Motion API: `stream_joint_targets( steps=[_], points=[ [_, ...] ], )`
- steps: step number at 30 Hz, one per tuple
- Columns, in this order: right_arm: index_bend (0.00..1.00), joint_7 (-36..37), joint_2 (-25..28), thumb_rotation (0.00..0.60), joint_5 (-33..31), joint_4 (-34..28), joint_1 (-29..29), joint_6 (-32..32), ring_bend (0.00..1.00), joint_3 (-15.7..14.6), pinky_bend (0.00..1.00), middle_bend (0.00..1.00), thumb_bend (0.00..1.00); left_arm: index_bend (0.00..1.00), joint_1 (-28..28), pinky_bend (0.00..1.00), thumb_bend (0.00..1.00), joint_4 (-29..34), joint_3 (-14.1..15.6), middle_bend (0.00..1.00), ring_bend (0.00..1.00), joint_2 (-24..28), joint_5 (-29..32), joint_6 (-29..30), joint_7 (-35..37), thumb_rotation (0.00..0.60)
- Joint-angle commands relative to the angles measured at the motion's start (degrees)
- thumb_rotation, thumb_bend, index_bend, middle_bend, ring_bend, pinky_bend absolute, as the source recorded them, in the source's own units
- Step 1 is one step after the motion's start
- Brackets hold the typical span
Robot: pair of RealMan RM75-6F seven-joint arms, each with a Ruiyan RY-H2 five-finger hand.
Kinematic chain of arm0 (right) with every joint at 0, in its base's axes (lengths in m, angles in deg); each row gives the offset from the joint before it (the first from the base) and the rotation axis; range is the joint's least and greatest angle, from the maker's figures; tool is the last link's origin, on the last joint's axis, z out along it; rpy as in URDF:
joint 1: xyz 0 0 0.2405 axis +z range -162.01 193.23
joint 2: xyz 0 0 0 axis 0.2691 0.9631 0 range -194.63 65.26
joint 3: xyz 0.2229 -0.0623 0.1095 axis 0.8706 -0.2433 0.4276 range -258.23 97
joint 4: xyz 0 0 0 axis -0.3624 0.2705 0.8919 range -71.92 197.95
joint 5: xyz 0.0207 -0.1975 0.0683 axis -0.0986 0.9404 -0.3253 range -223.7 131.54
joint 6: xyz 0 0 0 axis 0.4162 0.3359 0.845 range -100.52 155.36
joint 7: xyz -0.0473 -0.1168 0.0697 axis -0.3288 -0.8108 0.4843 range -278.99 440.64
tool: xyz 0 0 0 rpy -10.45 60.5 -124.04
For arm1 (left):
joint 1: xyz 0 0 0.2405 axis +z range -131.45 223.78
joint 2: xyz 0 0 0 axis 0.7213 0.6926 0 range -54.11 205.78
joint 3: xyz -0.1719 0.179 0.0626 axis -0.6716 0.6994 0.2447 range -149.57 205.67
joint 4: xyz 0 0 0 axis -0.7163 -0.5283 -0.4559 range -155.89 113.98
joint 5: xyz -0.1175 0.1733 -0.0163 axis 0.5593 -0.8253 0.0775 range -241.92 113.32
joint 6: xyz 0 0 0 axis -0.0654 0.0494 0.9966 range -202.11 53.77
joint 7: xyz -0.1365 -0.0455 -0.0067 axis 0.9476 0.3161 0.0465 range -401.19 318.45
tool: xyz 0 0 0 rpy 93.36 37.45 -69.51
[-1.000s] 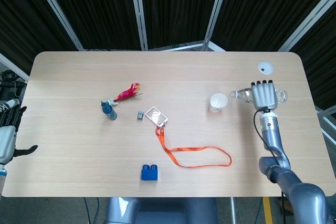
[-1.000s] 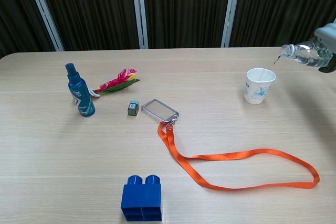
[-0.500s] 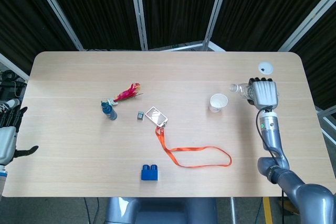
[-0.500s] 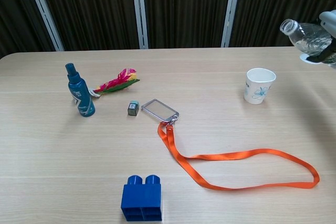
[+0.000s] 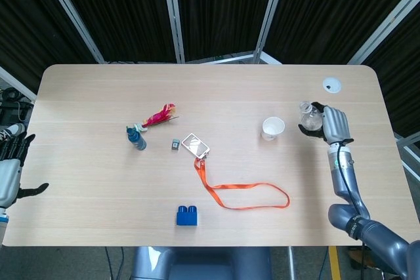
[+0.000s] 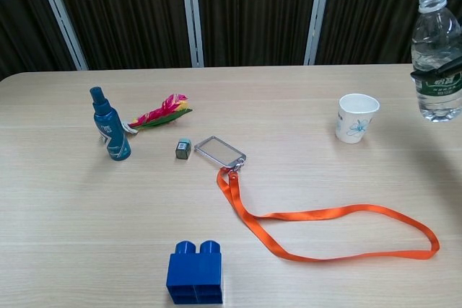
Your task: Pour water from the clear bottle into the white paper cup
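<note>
The white paper cup (image 5: 272,128) (image 6: 356,117), printed with a blue flower, stands upright on the table's right half. My right hand (image 5: 334,124) grips the clear bottle (image 5: 308,119) (image 6: 437,57) to the right of the cup. The bottle is upright, uncapped and lifted off the table, with water in its lower part. In the chest view the bottle sits at the right edge and only a dark fingertip across it shows. My left hand (image 5: 9,170) hangs off the table's left edge, fingers spread, holding nothing.
A flat white disc lies at the back right. A blue spray bottle (image 6: 110,125), a red and yellow feather (image 6: 160,112), a small grey cube (image 6: 183,148), a badge holder (image 6: 219,151) with an orange lanyard (image 6: 332,214) and a blue brick (image 6: 194,272) are scattered on the table (image 5: 98,208).
The bottle has swung from lying tilted with its mouth over the cup to standing upright. My right hand has drawn it away to the right of the cup.
</note>
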Motion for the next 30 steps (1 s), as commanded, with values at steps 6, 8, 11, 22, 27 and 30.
stream_joint_targets(
  steps=[6, 8, 11, 22, 27, 30],
  points=[
    [0.47, 17.1, -5.3, 0.6, 2.0, 6.8, -0.6, 0.4, 0.45, 0.6, 0.45, 0.55, 0.58, 0.0, 0.0, 0.0, 0.07, -0.2, -0.2, 0.0, 0.0, -0.1, 0.3, 0.1, 0.0, 0.6],
    [0.47, 18.1, -6.1, 0.6, 2.2, 8.1, -0.4, 0.6, 0.45, 0.5, 0.45, 0.55, 0.58, 0.0, 0.0, 0.0, 0.07, -0.2, -0.2, 0.0, 0.0, -0.1, 0.4, 0.0, -0.1, 0.6],
    [0.47, 19.9, -7.8, 0.6, 2.6, 10.6, -0.3, 1.0, 0.45, 0.2, 0.45, 0.55, 0.58, 0.0, -0.1, 0.0, 0.07, -0.3, -0.3, 0.0, 0.0, -0.2, 0.6, -0.2, -0.1, 0.6],
    [0.47, 23.5, -12.0, 0.6, 3.1, 16.2, -0.5, 1.9, 0.45, -0.6, 0.45, 0.55, 0.58, 0.0, -0.2, 0.0, 0.07, -0.3, -0.2, 0.0, 0.0, -0.2, 0.6, -0.4, 0.0, 0.6],
    [0.47, 25.6, -15.0, 0.6, 3.7, 20.7, -0.3, 2.5, 0.45, -1.2, 0.45, 0.55, 0.58, 0.0, -0.1, 0.0, 0.06, -0.2, -0.1, 0.0, 0.0, -0.1, 0.3, -0.3, 0.0, 0.6],
    [0.47, 27.3, -16.3, 0.6, 4.2, 23.3, -0.3, 2.3, 0.45, -1.7, 0.45, 0.55, 0.58, 0.0, -0.2, 0.0, 0.07, -0.2, -0.1, 0.0, 0.0, -0.2, 0.5, -0.4, -0.1, 0.6]
  ],
)
